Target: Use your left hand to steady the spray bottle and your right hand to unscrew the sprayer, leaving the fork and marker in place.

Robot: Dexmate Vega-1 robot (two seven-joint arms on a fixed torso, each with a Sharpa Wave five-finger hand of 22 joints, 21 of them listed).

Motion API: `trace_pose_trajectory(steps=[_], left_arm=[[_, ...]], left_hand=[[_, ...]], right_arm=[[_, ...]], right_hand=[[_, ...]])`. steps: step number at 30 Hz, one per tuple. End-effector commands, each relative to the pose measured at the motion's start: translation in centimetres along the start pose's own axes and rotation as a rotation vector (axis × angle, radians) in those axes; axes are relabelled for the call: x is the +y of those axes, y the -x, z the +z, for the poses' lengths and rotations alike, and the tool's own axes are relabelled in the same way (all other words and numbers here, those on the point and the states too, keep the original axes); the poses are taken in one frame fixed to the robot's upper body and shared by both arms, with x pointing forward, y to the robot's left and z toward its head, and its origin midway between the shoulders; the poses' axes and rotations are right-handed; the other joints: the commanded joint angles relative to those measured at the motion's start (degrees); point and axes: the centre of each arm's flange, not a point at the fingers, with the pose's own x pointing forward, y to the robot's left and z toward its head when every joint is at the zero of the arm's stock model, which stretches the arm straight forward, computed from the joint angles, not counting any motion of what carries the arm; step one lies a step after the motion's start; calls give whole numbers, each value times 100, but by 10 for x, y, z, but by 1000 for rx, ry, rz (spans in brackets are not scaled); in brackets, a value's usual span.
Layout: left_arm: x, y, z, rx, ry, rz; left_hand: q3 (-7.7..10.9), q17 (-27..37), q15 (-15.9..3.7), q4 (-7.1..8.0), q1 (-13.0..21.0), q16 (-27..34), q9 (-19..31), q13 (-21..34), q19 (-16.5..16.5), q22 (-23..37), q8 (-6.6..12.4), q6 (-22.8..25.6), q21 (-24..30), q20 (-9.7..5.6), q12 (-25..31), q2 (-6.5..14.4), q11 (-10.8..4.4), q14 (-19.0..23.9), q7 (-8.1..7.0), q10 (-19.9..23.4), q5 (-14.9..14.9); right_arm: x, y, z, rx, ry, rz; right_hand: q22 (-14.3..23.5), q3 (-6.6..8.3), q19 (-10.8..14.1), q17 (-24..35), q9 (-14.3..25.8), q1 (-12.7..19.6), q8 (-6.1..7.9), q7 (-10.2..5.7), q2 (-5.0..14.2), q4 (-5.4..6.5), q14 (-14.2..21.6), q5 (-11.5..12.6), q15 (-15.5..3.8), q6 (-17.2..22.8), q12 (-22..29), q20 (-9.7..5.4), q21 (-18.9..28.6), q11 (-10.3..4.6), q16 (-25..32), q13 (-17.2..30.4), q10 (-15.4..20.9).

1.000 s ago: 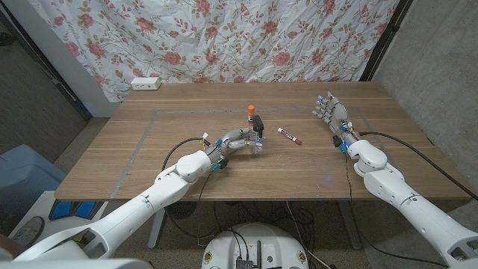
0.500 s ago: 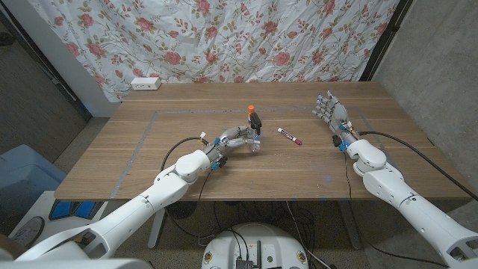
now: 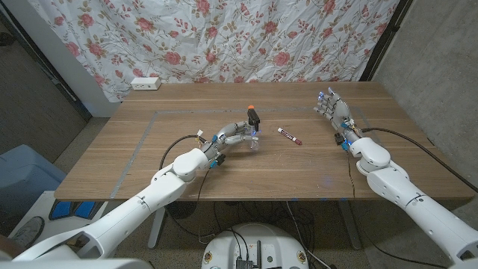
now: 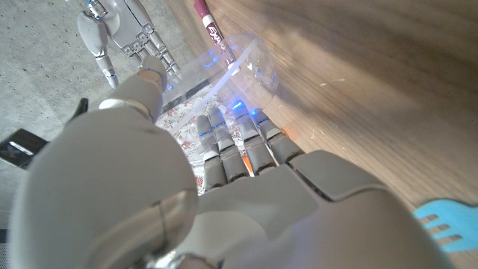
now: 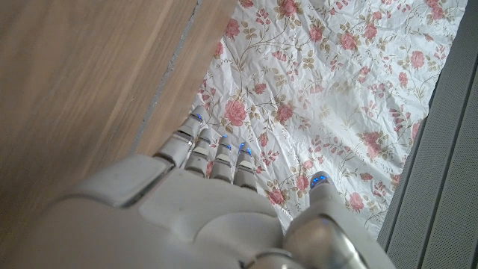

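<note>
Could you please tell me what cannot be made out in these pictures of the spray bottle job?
- Fork: in the left wrist view only blue tines show, the rest cut off by the picture's edge.
- Spray bottle: its clear body is mostly hidden by the left hand in the head view.
- Marker: its label is too small to read in the head view.

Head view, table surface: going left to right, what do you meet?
White power strip → left hand around the spray bottle → marker → right hand, apart from the bottle.
</note>
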Motion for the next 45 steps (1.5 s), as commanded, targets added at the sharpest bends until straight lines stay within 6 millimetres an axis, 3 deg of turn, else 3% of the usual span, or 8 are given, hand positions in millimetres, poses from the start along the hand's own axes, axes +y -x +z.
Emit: trace_pose_trajectory(steps=[1, 12, 24, 30, 34, 41, 43, 45], left_arm=[[0, 5, 8, 4, -14, 13], [-5, 8, 13, 9, -25, 21], [-8, 10, 21, 13, -56, 42], [-9, 9, 24, 21, -67, 40], [-8, 7, 29, 29, -90, 32], [-8, 5, 35, 35, -104, 37], [-9, 5, 36, 36, -108, 42], [-9, 4, 37, 40, -118, 41]], left_hand=[[-55, 35, -704, -2, 28, 57, 27, 51, 72, 33, 58, 58, 39, -309, 46, 90, -48, 89, -18, 108, 34], [-123, 69, -698, -4, 54, 87, 49, 114, 118, 40, 106, 45, 41, -294, 64, 135, -37, 67, -1, 117, 39], [-200, 99, -688, 4, 64, 116, 67, 178, 209, 49, 149, 19, 63, -257, 67, 180, -11, 42, 11, 99, 43], [-241, 114, -668, 14, 54, 131, 71, 207, 206, 52, 168, 7, 55, -256, 69, 202, -11, 29, 25, 97, 44], [-267, 120, -659, 12, 58, 141, 71, 228, 201, 54, 183, 5, 48, -250, 75, 218, -2, 26, 31, 111, 46], [-304, 116, -658, 9, 62, 142, 71, 255, 203, 56, 204, 5, 42, -252, 77, 231, -1, 8, 28, 117, 47], [-314, 115, -638, 9, 63, 140, 69, 263, 197, 56, 211, 11, 38, -245, 79, 235, 4, -4, 37, 121, 47], [-322, 115, -639, 12, 61, 141, 68, 269, 193, 57, 214, 10, 35, -241, 78, 241, 0, -8, 35, 118, 47]], right_arm=[[4, 10, 31, -28, 115, 52], [11, 17, 62, -70, 251, 130], [14, 24, 93, -83, 370, 203], [15, 30, 106, -90, 430, 218], [17, 34, 119, -86, 483, 236], [22, 37, 149, -75, 620, 256], [24, 37, 156, -57, 668, 255], [28, 37, 159, -7, 781, 264]], right_hand=[[11, 6, 39, 7, 25, 40, 42, 21, 51, -55, 10, 24, 44, 33, 29, -7, 31, 39, 28, 20, 20], [10, 38, 30, -25, 26, 136, 40, 7, 32, -145, -1, 19, 58, 42, 34, 7, 27, 14, 18, 20, 33], [8, 302, -37, -111, 38, 675, 42, 0, 113, -532, -42, -74, 190, -19, 33, 94, 10, 54, 3, 24, 28], [7, 409, 94, -161, 57, 1025, 61, 32, -32, -690, -63, -94, 256, -68, 23, 614, 53, 74, 8, 35, -35], [5, 453, 90, -176, 67, 1192, 103, 114, -117, -724, -83, -68, 269, -6, 14, 795, 35, 96, 7, 39, -86], [4, 498, 38, -202, 95, 1442, 186, 340, -304, -735, -104, -9, 334, 157, 7, 930, 3, 182, 9, 45, -169], [6, 520, 24, -214, 114, 1566, 214, 521, -403, -722, -111, 36, 394, 219, 14, 943, 2, 222, 11, 49, -197], [6, 526, 15, -217, 118, 1599, 218, 469, -431, -717, -108, 50, 422, 229, 15, 951, 0, 267, 13, 50, -205]])
